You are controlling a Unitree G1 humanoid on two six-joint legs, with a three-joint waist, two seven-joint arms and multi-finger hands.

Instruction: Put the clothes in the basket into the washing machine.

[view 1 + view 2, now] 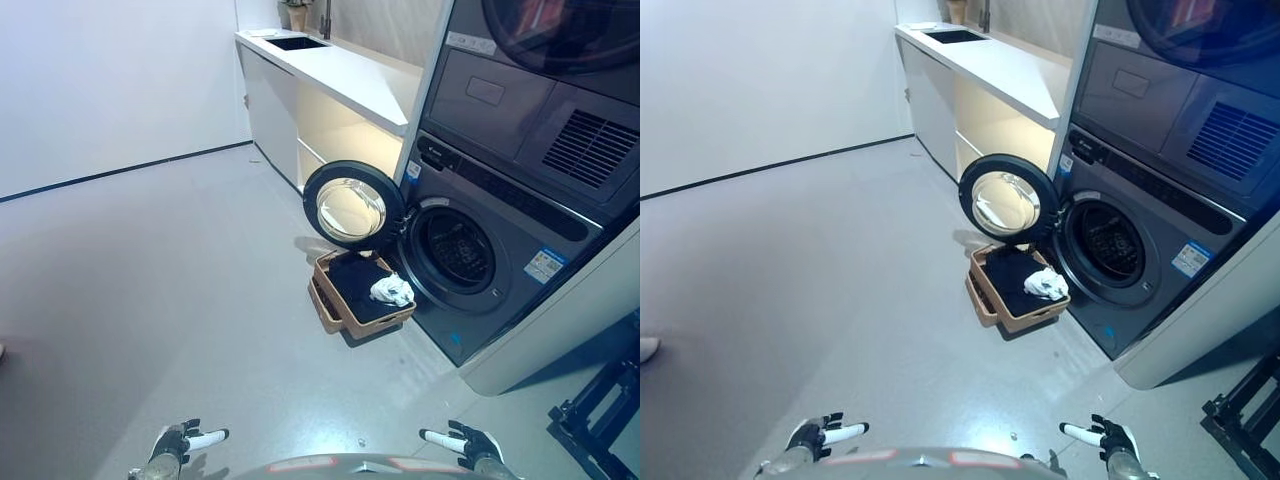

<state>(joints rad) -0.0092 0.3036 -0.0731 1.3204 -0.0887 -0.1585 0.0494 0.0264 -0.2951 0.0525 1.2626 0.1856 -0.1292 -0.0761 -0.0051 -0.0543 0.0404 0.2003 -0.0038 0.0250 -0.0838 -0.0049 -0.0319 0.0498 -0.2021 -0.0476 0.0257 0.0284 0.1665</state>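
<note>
both hands, left (pixel 178 442) and right (pixel 462 442), hang low, fingers straight and empty. clothes (pixel 392 290) lie in the basket (pixel 330 308) under the open door (pixel 352 208). step close, square to the drum (pixel 455 250), before reaching.

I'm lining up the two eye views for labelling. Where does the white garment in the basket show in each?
Left eye view: the white garment lies right of centre, at the basket's right end, on dark clothes.
Right eye view: it sits slightly further right and a little higher, at that same end of the basket.
Shared landmark: the open round washing machine door, directly above and behind the basket in both views.
</note>
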